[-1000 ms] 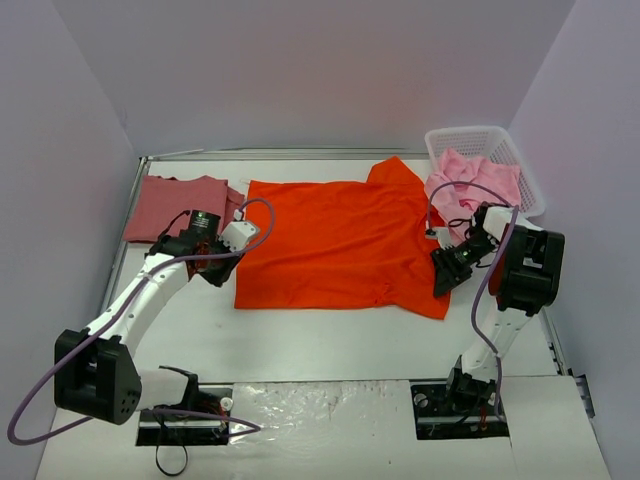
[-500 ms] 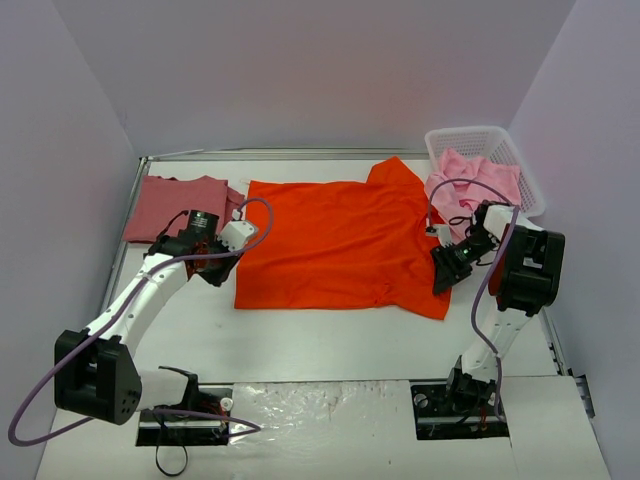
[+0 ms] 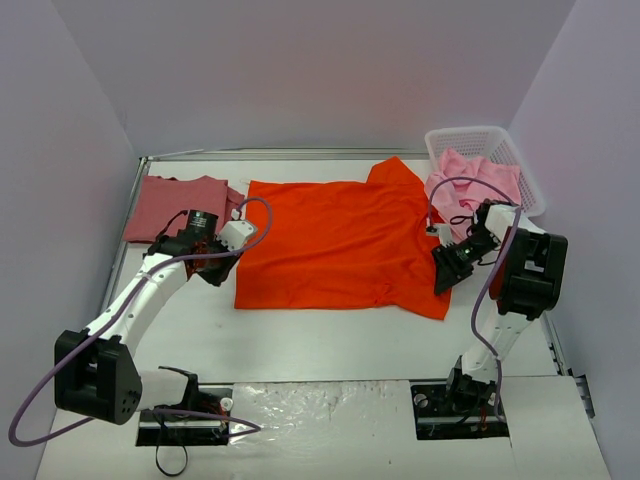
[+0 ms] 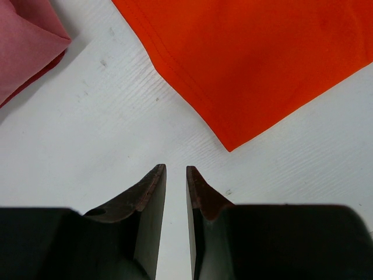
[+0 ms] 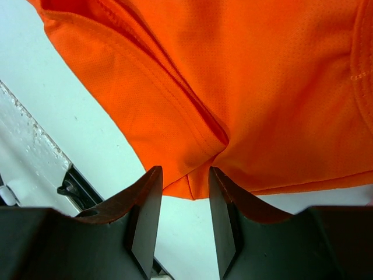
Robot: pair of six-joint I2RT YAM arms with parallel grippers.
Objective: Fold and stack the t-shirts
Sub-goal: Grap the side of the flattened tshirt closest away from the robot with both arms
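Nearby, pink t-shirts point(image 3: 478, 176) in white basket point(image 3: 465, 130)

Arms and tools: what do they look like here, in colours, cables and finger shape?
Left arm and right arm: white links, bulky black joint housings, a purple cable looping along each. Left tool and right tool: black bodies, two tapered fingers with brownish inner faces. Small white markings visible on the black housing near the left gripper.
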